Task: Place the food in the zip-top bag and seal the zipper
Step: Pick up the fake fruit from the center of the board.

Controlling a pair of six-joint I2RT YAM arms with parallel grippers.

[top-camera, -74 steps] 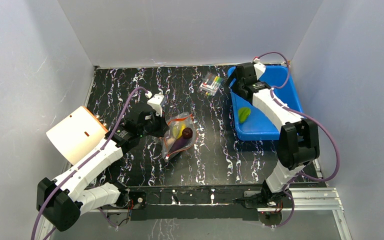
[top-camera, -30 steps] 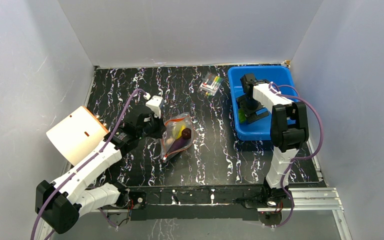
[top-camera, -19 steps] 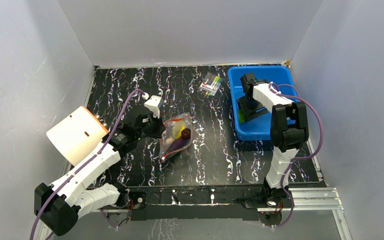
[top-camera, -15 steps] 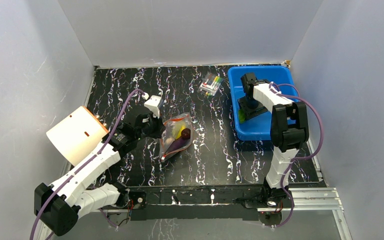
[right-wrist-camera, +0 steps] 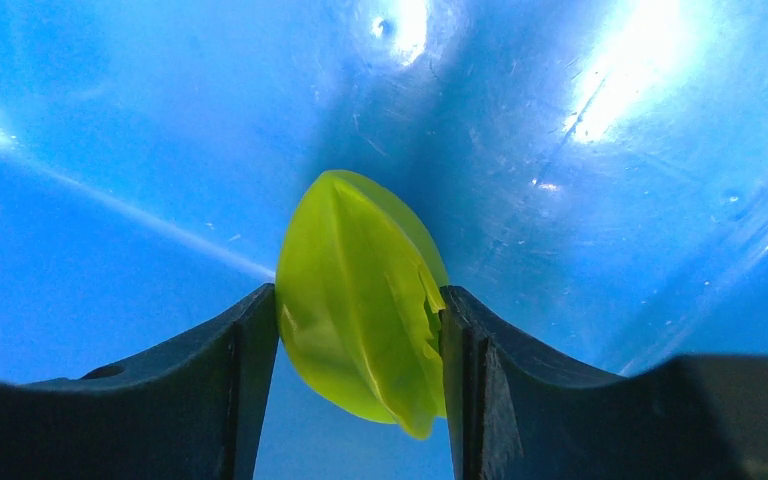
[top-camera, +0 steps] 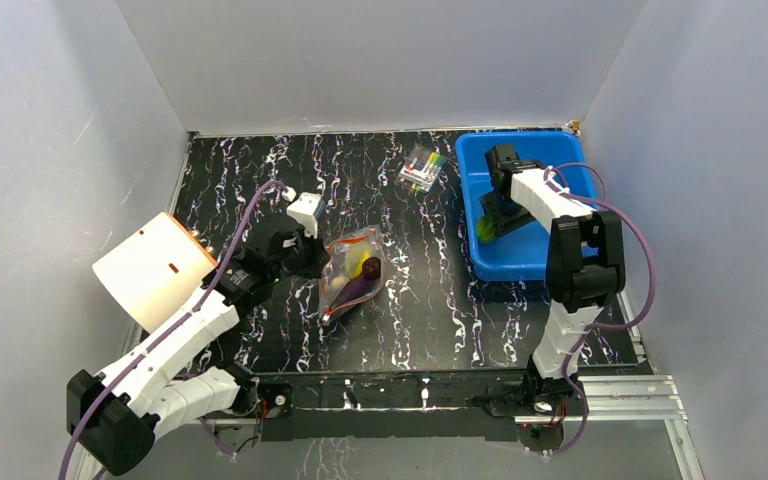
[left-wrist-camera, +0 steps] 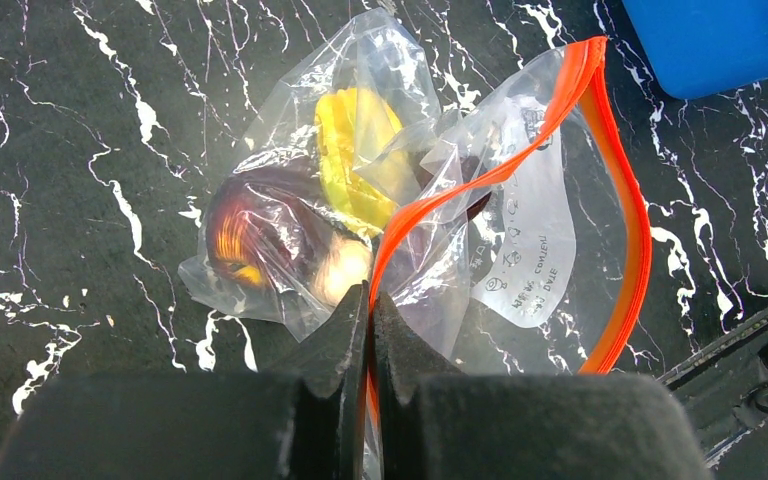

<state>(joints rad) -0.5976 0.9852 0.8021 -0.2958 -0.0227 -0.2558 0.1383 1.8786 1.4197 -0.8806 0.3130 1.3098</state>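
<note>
**Overhead view with both wrist views.** At the left edge of the black marbled desk [top-camera: 430, 310] stands a white object with an orange side [top-camera: 153, 270]; what it is cannot be told.

The left gripper [left-wrist-camera: 370, 305] is pinched tight on the red-orange zipper [left-wrist-camera: 615, 180] partway along one side of the mouth of the zip-top bag [left-wrist-camera: 525, 235]. The bag lies crumpled a little left of the desk's middle. Its two zipper strips stand apart, so the mouth gapes.

Inside the bag are a yellow piece [left-wrist-camera: 355, 150], a dark purple eggplant [top-camera: 358, 290] and a small purple ball [top-camera: 372, 266].

Near the far edge, just left of the bin, lies a clear packet of colourful sticks [top-camera: 422, 168], apart from the bag. The blue bin [top-camera: 550, 258] fills the far right corner.

Inside the bin, near its left wall, the right gripper [right-wrist-camera: 360, 340] points down. Its two fingers press on opposite sides of the green piece [right-wrist-camera: 355, 290]. Whether that piece rests on the bin floor cannot be told.
</note>
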